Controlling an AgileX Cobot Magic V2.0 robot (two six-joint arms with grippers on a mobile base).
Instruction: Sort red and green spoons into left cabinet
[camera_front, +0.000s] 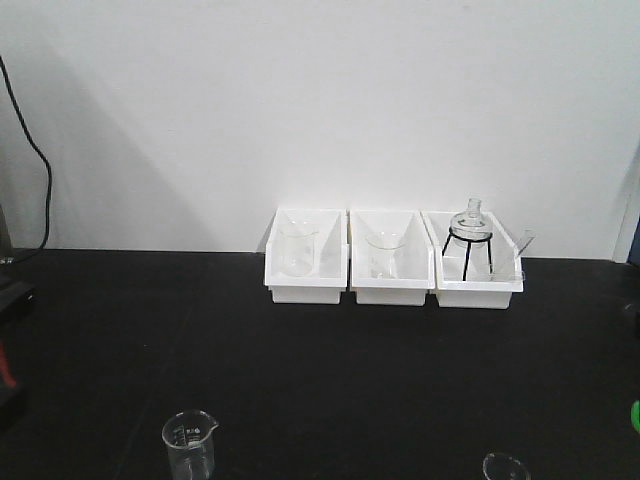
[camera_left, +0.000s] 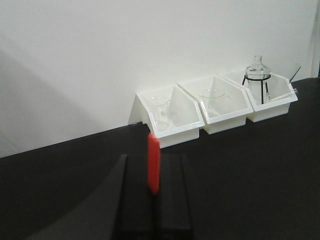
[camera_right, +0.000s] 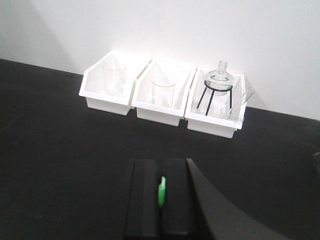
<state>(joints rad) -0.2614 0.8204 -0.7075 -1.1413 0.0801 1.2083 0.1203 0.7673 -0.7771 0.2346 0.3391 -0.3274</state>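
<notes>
In the left wrist view my left gripper (camera_left: 154, 160) is shut on the red spoon (camera_left: 154, 172), which stands up between the two black fingers and pokes past their tips. My right gripper (camera_right: 160, 164) is shut on the green spoon (camera_right: 160, 194); only a short green sliver shows between its fingers. From the front, a bit of red (camera_front: 6, 372) shows at the left edge and a bit of green (camera_front: 635, 415) at the right edge. Both grippers hover over the black table (camera_front: 320, 370). The left cabinet is out of view.
Three white bins (camera_front: 391, 290) stand in a row against the white wall. Two hold glass beakers; the right one holds a round flask (camera_front: 471, 225) on a black stand. A glass beaker (camera_front: 190, 442) and another glass rim (camera_front: 505, 467) stand near the table's front edge.
</notes>
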